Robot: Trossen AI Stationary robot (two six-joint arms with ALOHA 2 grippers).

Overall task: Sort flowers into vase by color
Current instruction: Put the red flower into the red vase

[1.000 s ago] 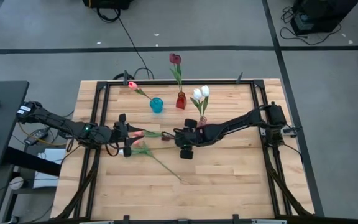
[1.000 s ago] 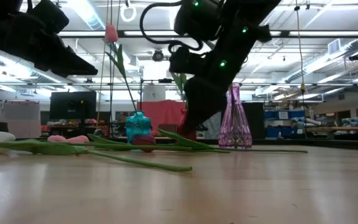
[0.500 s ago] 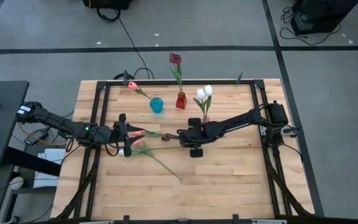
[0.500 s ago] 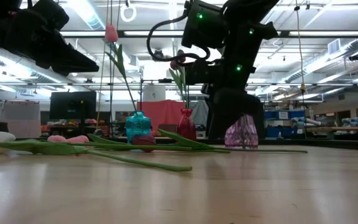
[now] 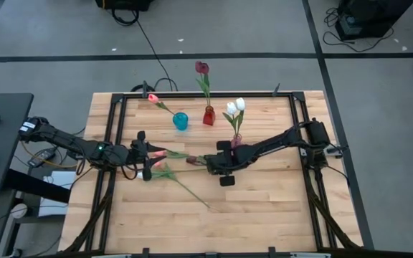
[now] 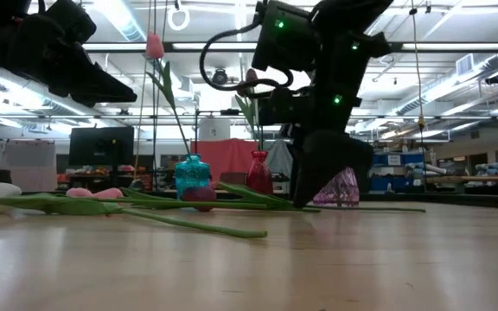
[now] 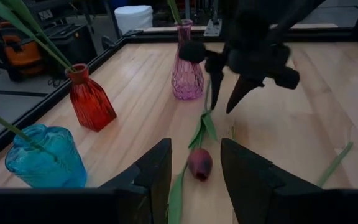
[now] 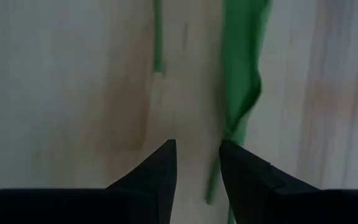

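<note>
Four tulips lie flat on the table: two pink heads (image 5: 157,153) (image 5: 156,165), a white one and a dark red one (image 7: 199,163), whose stem (image 7: 207,106) runs toward the pink vase. My right gripper (image 5: 209,163) (image 7: 224,98) points down, open, with its fingertips standing on either side of that stem (image 8: 215,180) just above the wood. My left gripper (image 5: 146,155) (image 7: 194,177) hovers open over the pink heads. The blue vase (image 5: 181,120) holds a pink tulip, the red vase (image 5: 209,115) a dark red one, and the pink vase (image 5: 234,138) white ones.
The three vases stand in a row toward the far edge, close behind my right gripper. A black frame (image 5: 192,94) borders the table. One long stem (image 5: 192,193) slants toward the near edge. Bare wood (image 5: 264,208) lies to the near right.
My right gripper has shifted a little toward the table's right edge and sunk toward the table, so that its fingertips now stand just above the dark red tulip's stem. The flowers on the table have kept still.
</note>
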